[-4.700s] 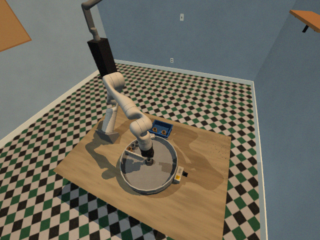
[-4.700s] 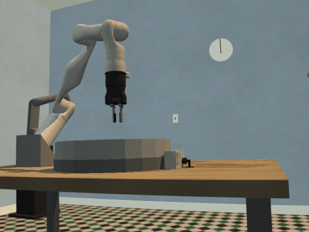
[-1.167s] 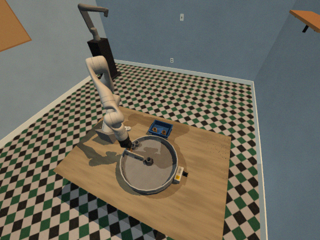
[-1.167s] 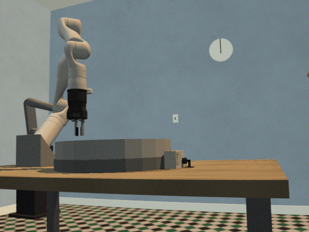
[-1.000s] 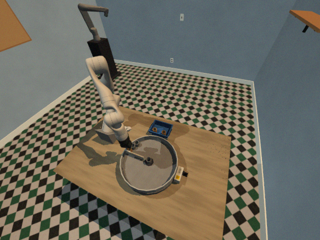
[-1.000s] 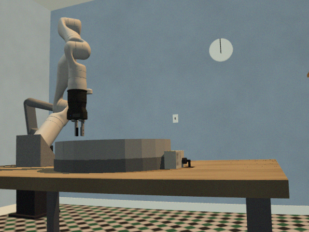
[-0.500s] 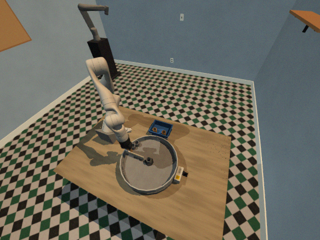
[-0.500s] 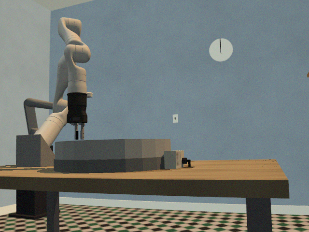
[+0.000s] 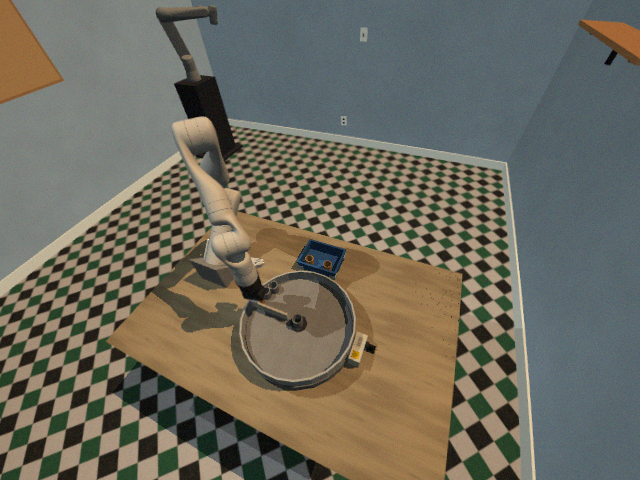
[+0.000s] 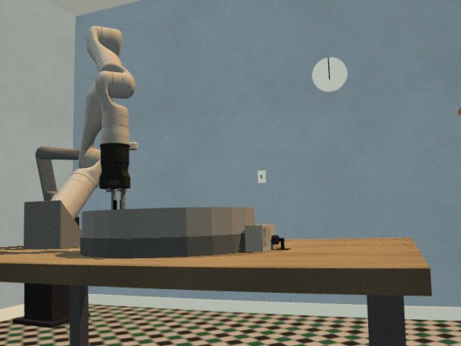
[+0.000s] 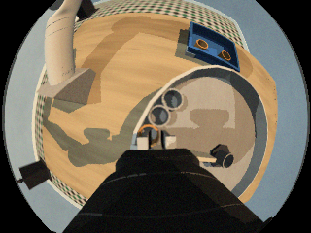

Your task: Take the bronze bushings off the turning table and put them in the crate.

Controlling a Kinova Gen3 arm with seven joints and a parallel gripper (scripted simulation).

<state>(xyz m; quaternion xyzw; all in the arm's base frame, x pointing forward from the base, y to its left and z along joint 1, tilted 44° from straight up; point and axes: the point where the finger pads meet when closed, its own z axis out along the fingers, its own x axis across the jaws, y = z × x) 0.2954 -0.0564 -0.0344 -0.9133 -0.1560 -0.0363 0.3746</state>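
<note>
Black two-finger gripper (image 9: pixel 256 300) (image 10: pixel 118 207) (image 11: pixel 155 136) points downward at the near-arm side of the round grey turning table (image 9: pixel 350 320) (image 10: pixel 148 223) (image 11: pixel 260 128), its fingertips reaching behind the wall in the exterior view. Claw stands partly open, a moderate gap between the fingers, nothing gripped. One bronze-orange bushing (image 11: pixel 146 125) shows at the fingertips in the wrist view, partly hidden by them; whether they touch it, cannot tell. Two grey steel bushings (image 9: pixel 273 287) (image 11: pixel 172 99) stand in a row with it along the inside of the wall. Blue open-topped crate (image 9: pixel 341 258) (image 11: pixel 214 33) sits on the brown wooden table (image 9: pixel 408 382) (image 10: pixel 335 256) (image 11: pixel 117 58), just beside the turning table; two bronze bushings (image 9: pixel 327 264) (image 11: pixel 202 44) lie inside, apart from each other. Pale bar (image 9: pixel 271 311) runs from the dark central hub (image 9: pixel 298 322) (image 11: pixel 224 157) toward the wall.
</note>
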